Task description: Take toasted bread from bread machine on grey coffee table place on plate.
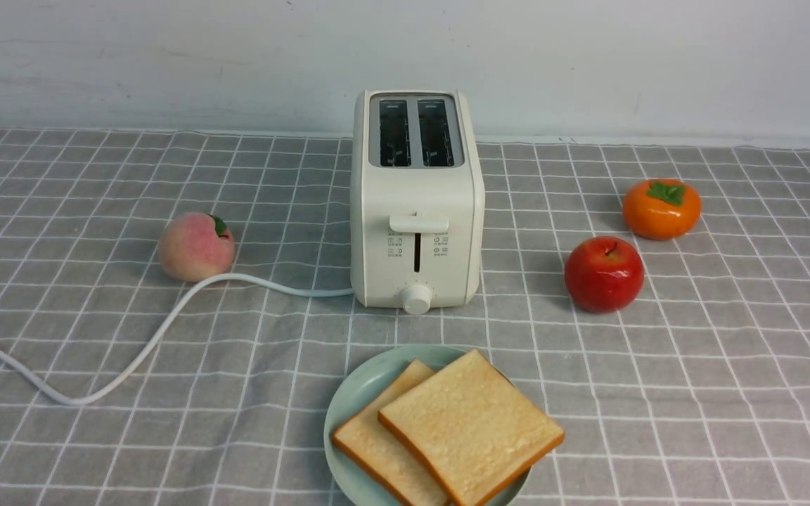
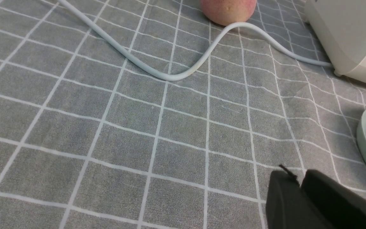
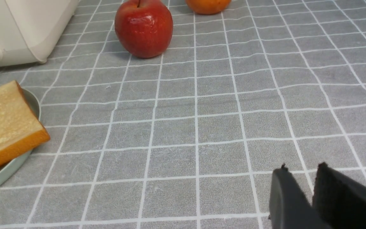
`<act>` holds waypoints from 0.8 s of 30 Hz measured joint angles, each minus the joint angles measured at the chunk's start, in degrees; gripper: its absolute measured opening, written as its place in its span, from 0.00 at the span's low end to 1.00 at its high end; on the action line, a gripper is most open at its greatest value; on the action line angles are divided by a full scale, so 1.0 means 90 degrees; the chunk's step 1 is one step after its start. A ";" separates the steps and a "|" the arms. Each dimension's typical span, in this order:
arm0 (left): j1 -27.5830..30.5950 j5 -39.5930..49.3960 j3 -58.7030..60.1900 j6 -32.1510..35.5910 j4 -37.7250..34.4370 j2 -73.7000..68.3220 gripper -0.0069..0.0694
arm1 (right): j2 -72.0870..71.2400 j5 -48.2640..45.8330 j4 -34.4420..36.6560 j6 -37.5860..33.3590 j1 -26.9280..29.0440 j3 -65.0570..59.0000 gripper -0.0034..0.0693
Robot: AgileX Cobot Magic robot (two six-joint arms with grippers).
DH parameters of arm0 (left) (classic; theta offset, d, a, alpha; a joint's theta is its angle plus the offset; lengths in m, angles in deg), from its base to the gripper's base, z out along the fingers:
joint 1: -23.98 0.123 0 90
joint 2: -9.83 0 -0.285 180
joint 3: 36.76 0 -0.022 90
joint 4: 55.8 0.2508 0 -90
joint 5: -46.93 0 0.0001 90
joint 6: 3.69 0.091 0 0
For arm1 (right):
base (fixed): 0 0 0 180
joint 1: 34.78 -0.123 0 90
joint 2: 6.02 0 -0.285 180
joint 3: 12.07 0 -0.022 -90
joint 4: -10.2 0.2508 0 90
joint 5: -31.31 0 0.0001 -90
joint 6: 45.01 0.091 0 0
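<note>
At the worktop's (image 1: pixel 95 450) near edge, about midway along it, the plate (image 1: pixel 349 404) carries both slices of toasted bread (image 1: pixel 472 425); they lie flat, the right slice overlapping the left and jutting past the plate's rim. Each pincer shows only in its own wrist view, low over bare cloth: the left pincer (image 2: pixel 299 179) has its fingers pressed nearly together, and the right pincer (image 3: pixel 300 173) shows only a narrow gap, gripping nothing. Behind the plate, mid-worktop, stands the bread machine (image 1: pixel 415 204), both slots empty. Its cord (image 1: pixel 145 344) trails towards the left edge, past a peach (image 1: pixel 196 246). Towards the right edge sit a red apple (image 1: pixel 603 274) and, further back, a persimmon (image 1: pixel 661 209).
</note>
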 joint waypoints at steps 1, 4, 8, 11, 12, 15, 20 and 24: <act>0.0000 0.0000 0.0000 0.0000 0.0000 0.0000 0.19 | 0.0000 0.0000 0.0000 0.0000 0.0000 0.0000 0.25; 0.0000 0.0000 0.0000 0.0000 0.0000 0.0000 0.19 | 0.0000 0.0000 0.0000 0.0002 0.0000 0.0000 0.25; 0.0000 0.0000 0.0000 0.0000 0.0000 0.0000 0.19 | 0.0000 0.0000 0.0000 0.0007 0.0000 0.0000 0.25; 0.0000 0.0000 0.0000 0.0000 0.0000 0.0000 0.19 | 0.0000 0.0000 0.0000 0.0013 0.0000 0.0000 0.25; 0.0000 0.0000 0.0000 0.0000 0.0000 0.0000 0.19 | 0.0000 0.0000 0.0000 0.0009 0.0000 0.0000 0.26; 0.0000 0.0000 0.0000 0.0000 0.0000 0.0000 0.20 | 0.0000 0.0010 0.0000 0.0014 0.0000 0.0000 0.26; 0.0000 0.0000 0.0000 0.0000 0.0000 0.0000 0.21 | 0.0000 0.0010 0.0000 0.0014 0.0000 0.0000 0.27; 0.0000 0.0000 0.0000 0.0000 0.0000 0.0000 0.21 | 0.0000 0.0010 0.0000 0.0014 0.0000 0.0000 0.27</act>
